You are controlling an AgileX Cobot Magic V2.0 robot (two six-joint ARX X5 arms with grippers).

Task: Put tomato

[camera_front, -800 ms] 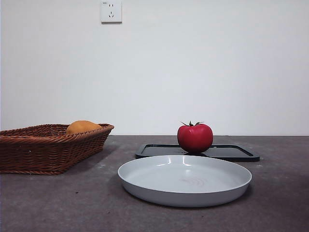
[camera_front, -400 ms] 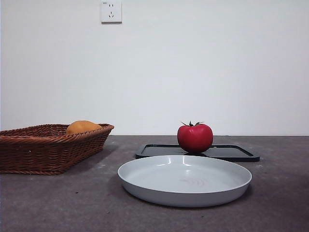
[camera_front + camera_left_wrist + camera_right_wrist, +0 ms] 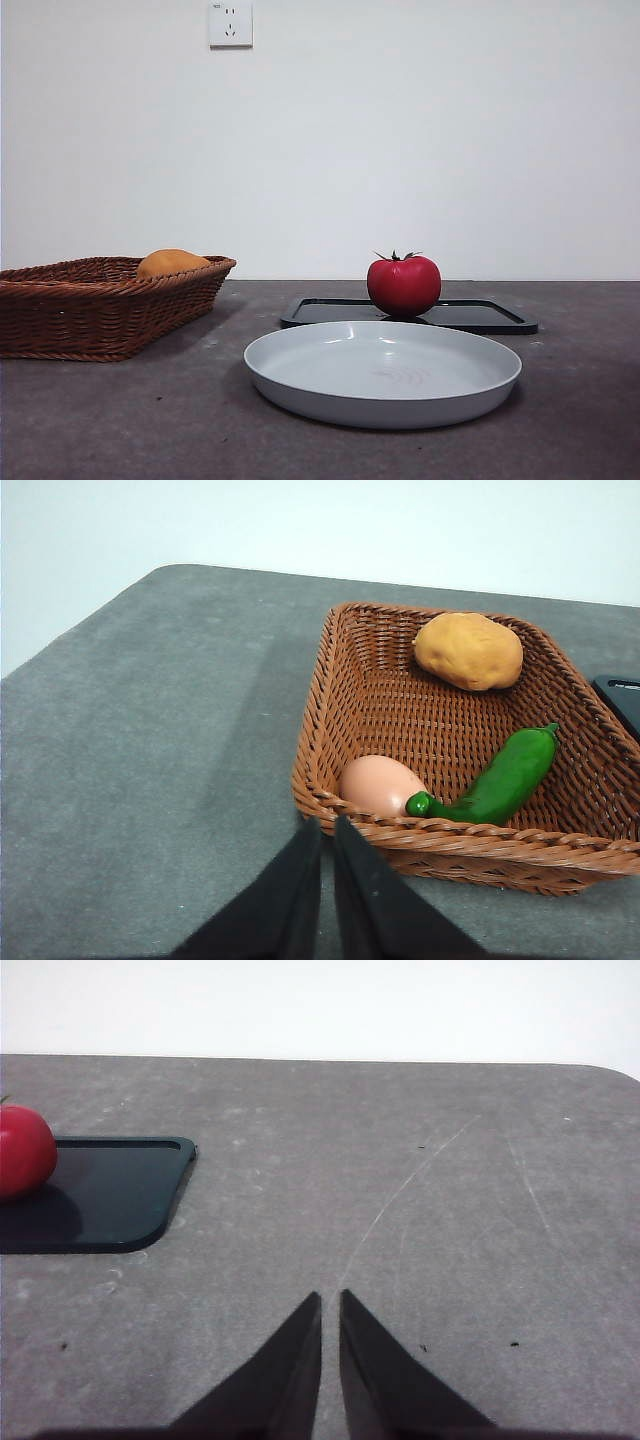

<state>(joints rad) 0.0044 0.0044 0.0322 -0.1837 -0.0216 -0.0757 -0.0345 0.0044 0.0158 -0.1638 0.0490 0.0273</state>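
Note:
The glossy red tomato [image 3: 404,285] with a green stem stands on a flat black tray [image 3: 480,316] behind a shallow grey plate [image 3: 383,372]. In the right wrist view the tomato [image 3: 24,1150] shows at the picture's edge on the black tray [image 3: 110,1200]. My right gripper [image 3: 330,1305] is shut over bare table, well apart from the tray. My left gripper [image 3: 327,830] is shut beside the wicker basket [image 3: 350,680], holding nothing. Neither arm shows in the front view.
The wicker basket [image 3: 95,305] stands at the left with an orange-yellow rounded potato [image 3: 172,263] in it. From the left wrist that potato [image 3: 468,650], a green pepper [image 3: 500,780] and a pale egg [image 3: 380,785] lie in the basket. A wall socket [image 3: 230,24] is behind.

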